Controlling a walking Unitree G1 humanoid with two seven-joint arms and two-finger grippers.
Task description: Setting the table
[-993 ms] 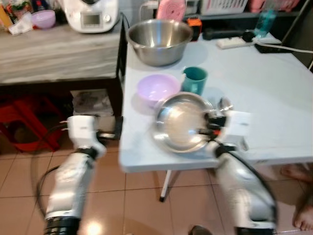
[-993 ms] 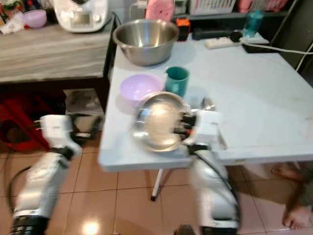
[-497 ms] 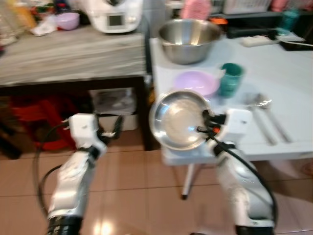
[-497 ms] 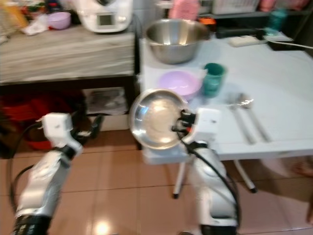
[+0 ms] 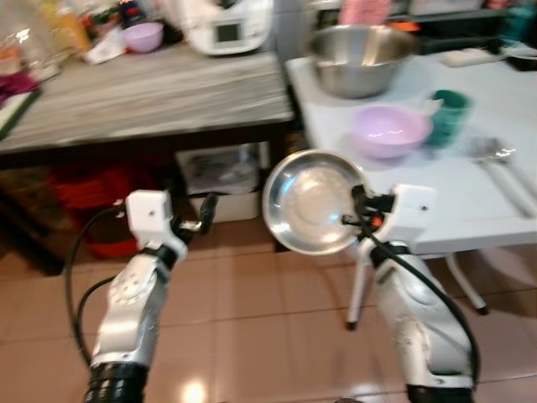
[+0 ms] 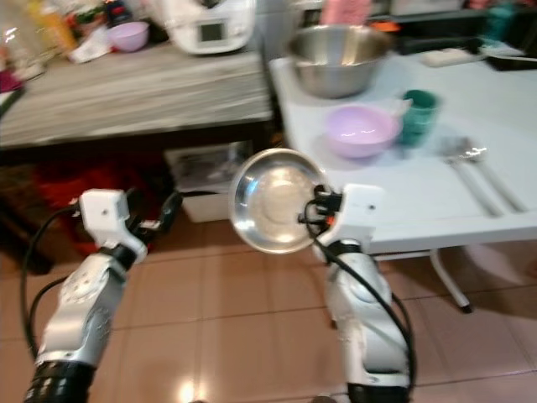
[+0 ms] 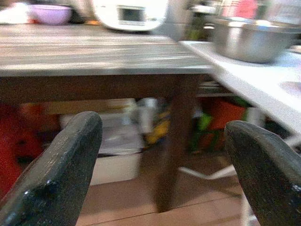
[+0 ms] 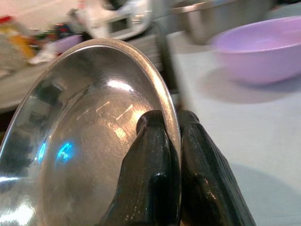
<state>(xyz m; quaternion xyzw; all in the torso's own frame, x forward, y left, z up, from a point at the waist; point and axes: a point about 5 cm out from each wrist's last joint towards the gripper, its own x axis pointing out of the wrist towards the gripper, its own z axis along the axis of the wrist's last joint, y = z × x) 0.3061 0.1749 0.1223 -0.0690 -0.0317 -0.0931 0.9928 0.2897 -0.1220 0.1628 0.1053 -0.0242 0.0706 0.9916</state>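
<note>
My right gripper (image 5: 354, 214) is shut on the rim of a shiny steel plate (image 5: 312, 201), held up on edge over the floor just off the white table's near left corner (image 5: 336, 180). In the right wrist view both black fingers (image 8: 155, 165) pinch the plate's rim (image 8: 141, 70). On the table stand a lilac bowl (image 5: 389, 130), a teal cup (image 5: 450, 116), a large steel mixing bowl (image 5: 362, 59) and steel spoons (image 5: 497, 159). My left gripper (image 5: 205, 214) hangs open and empty over the floor to the left; its fingers (image 7: 61, 169) stand wide apart.
A grey wooden counter (image 5: 143, 96) runs along the left, carrying a white appliance (image 5: 226, 23) and a small purple bowl (image 5: 143, 35). A red plastic stool and boxes sit under it. Tiled floor (image 5: 252, 319) lies in front.
The camera has swung left, so the table now sits further right in view. The plate, still gripped, has come off the table and now hangs over the floor.
</note>
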